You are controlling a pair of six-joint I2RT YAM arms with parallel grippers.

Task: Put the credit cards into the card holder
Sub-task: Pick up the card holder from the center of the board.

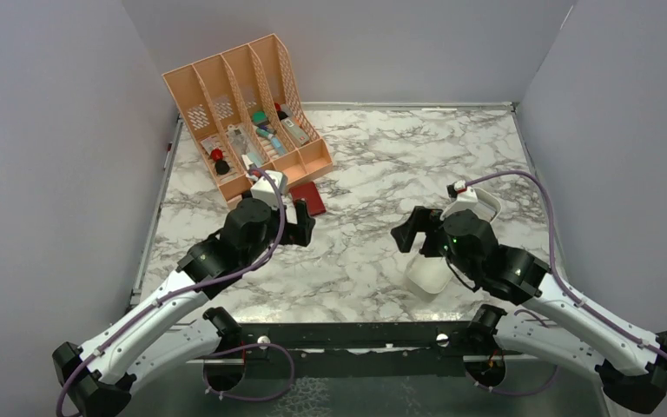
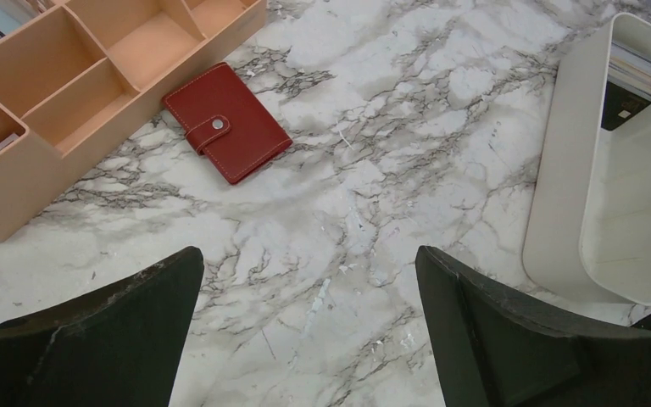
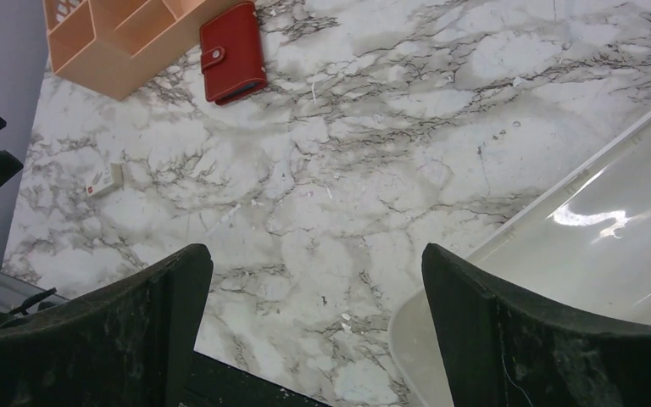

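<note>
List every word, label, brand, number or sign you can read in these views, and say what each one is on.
Nothing legible in any view.
Small white tag on the marble table: red print, too small to read.
Items in the peach organizer: labels too small to read.
Credit cards in the white tray: print blurred.
Red card holder: no lettering seen, only a metal snap.

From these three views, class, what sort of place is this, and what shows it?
Probably a robot test cell: a left arm and right arm mounted at a marble-patterned table, plain grey screens around it, a peach organizer and red wallet as props.
</note>
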